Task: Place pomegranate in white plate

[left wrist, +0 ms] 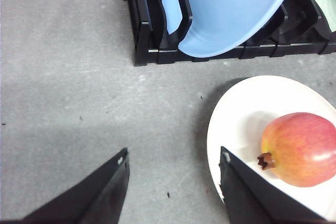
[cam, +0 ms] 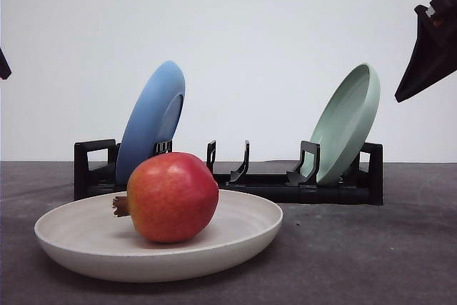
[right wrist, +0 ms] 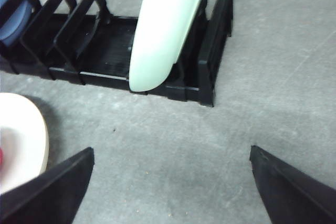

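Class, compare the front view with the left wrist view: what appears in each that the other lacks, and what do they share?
Front view alone: the pale green plate standing full in the rack's right end, the whole length of the black rack, the white wall behind, and the right gripper raised at the upper right.

Left wrist view alone: both fingers of the left gripper, open over bare grey table beside the plate.

Shared: the pomegranate lying on its side in the white plate, and the blue plate leaning in the rack.
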Action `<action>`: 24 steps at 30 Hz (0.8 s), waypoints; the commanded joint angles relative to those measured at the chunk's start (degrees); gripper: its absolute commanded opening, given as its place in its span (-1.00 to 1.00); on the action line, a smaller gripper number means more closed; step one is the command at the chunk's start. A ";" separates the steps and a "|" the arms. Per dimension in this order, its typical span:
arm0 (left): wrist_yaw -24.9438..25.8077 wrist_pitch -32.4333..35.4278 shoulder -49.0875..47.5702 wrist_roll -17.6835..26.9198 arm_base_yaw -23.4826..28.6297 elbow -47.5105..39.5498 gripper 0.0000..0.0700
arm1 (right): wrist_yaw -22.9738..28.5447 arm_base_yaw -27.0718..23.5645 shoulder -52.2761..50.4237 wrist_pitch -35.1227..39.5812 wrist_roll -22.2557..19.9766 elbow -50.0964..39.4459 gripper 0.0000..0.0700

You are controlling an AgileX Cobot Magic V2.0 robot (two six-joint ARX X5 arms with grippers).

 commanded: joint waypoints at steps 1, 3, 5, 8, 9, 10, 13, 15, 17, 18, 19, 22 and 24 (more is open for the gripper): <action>0.07 0.23 0.22 -0.23 -0.02 1.01 -0.11 | -0.09 0.13 0.28 0.21 -0.08 0.24 0.69; 0.07 0.14 0.20 -0.35 -0.02 1.01 -0.35 | -0.09 0.15 0.28 -0.24 -0.03 0.24 0.28; 0.07 0.28 0.20 -0.42 -0.02 1.01 -1.00 | -0.05 0.15 0.28 -0.93 -0.09 0.24 -0.82; 0.05 0.71 0.19 -0.53 -0.02 1.01 -0.98 | 0.16 0.13 0.28 -1.09 -0.24 0.24 -0.95; 0.06 0.48 0.18 -0.56 -0.02 1.01 -0.98 | 0.12 0.13 0.28 -1.09 -0.22 0.24 -0.95; 0.07 0.32 0.17 -0.54 -0.02 1.01 -0.98 | 0.05 0.14 0.28 -0.99 -0.22 0.24 -0.95; 0.07 0.31 0.20 -0.50 -0.02 1.01 -0.98 | -0.01 0.15 0.28 -0.39 -0.22 0.24 -0.95; 0.07 0.31 0.20 -0.50 -0.02 1.01 -0.98 | 0.00 0.15 0.28 0.21 -0.22 0.24 -0.95; 0.07 0.31 0.20 -0.50 -0.02 1.01 -0.98 | 0.02 0.13 0.28 0.86 -0.22 0.24 -0.95; 0.07 0.31 0.20 -0.50 -0.02 1.01 -0.98 | 0.00 0.15 0.28 1.09 -0.22 0.24 -0.95; 0.07 0.31 0.20 -0.50 -0.02 1.01 -0.98 | 0.00 0.15 0.28 1.26 -0.22 0.24 -0.95; 0.07 0.31 0.20 -0.50 -0.02 1.01 -0.98 | -0.02 0.15 0.28 1.49 -0.22 0.24 -0.95; 0.07 0.31 0.20 -0.50 -0.02 1.01 -0.98 | -0.01 0.15 0.28 1.49 -0.22 0.24 -0.95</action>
